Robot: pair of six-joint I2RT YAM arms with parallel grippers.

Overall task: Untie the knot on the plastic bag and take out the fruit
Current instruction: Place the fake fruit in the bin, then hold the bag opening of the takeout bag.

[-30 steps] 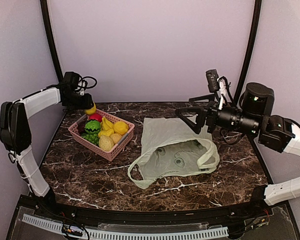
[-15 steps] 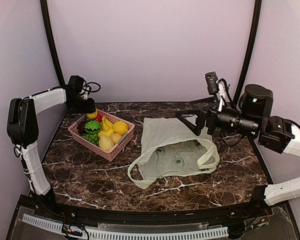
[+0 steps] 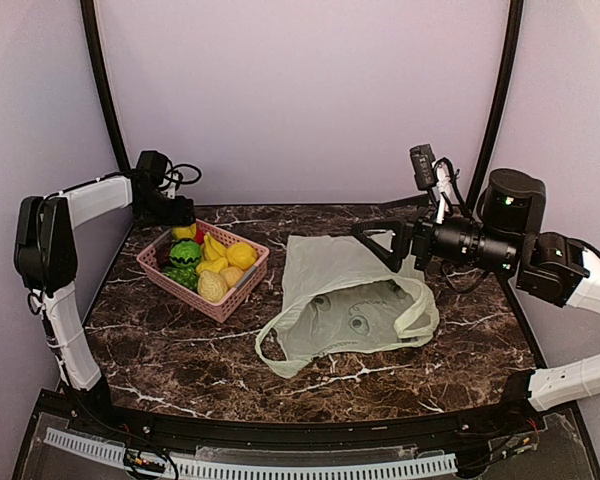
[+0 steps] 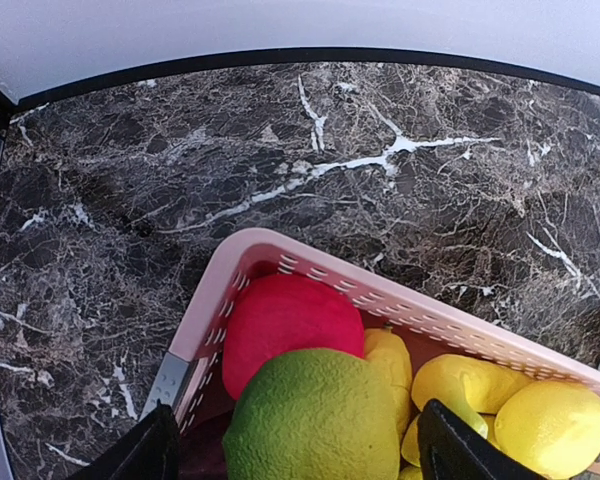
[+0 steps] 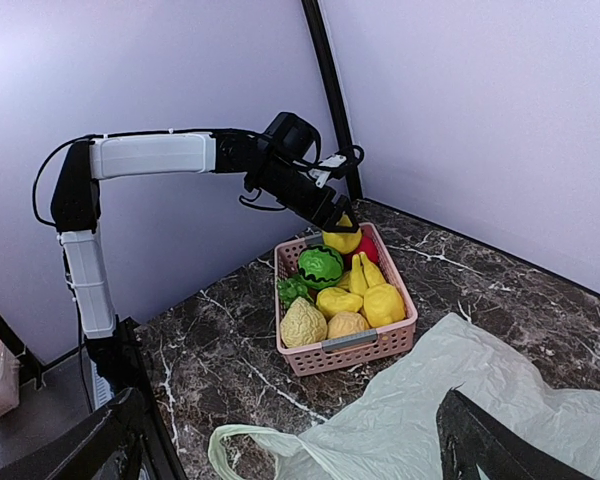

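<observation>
A yellow-green fruit (image 4: pixel 315 415) rests at the far corner of the pink basket (image 4: pixel 380 290), on a red fruit (image 4: pixel 280 315). My left gripper (image 4: pixel 300 450) straddles it with its jaws open and a gap on each side. In the top view the left gripper (image 3: pixel 177 214) sits just above this fruit (image 3: pixel 184 232). The pale green plastic bag (image 3: pixel 330 270) lies flat and open on the table, and no fruit shows inside it. My right gripper (image 3: pixel 382 242) hovers open and empty above the bag's far right part (image 5: pixel 480 400).
The basket (image 3: pixel 242 280) at the left also holds a green melon-like piece (image 5: pixel 320 266), yellow bananas (image 5: pixel 365 272), yellow fruits and a pale yellow textured piece (image 5: pixel 302 322). The bag's handle loops (image 3: pixel 270 355) reach toward the table's front. Black frame posts stand at both back corners.
My left gripper came down from above the basket with the yellow-green fruit, which now lies in the basket's far corner. My right gripper turned slightly above the bag.
</observation>
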